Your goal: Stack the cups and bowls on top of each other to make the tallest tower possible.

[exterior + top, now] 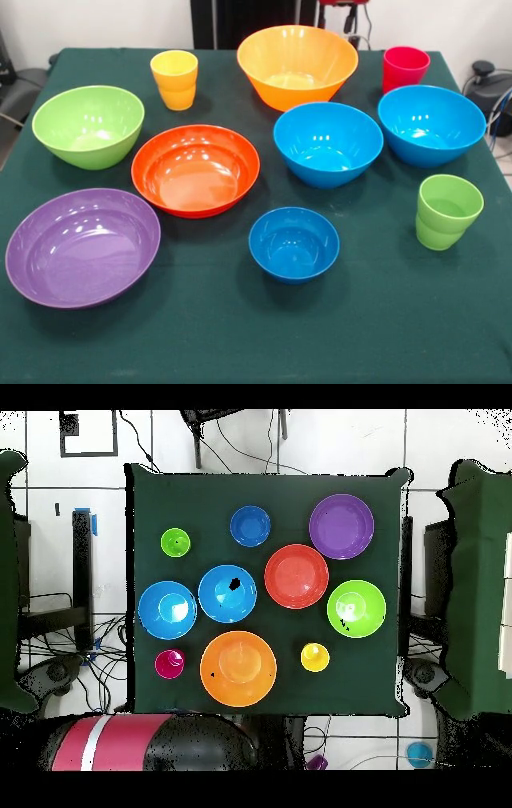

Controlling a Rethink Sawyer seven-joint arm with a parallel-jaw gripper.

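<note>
- Tablecloth: plain dark green, no pattern.
- Large bowl at 12 o'clock in the front view: yellow-orange.
- Two mid-size bowls: blue.
- Small bowl at 6 o'clock: blue.
- Shallow bowl at table centre: orange-red.
- Bowl at 9 o'clock: lime green.
- Wide bowl at 8 o'clock: purple.
- Cups: one yellow, one red-pink, one light green.
- All vessels: solid single colour, glossy white highlights.
</note>
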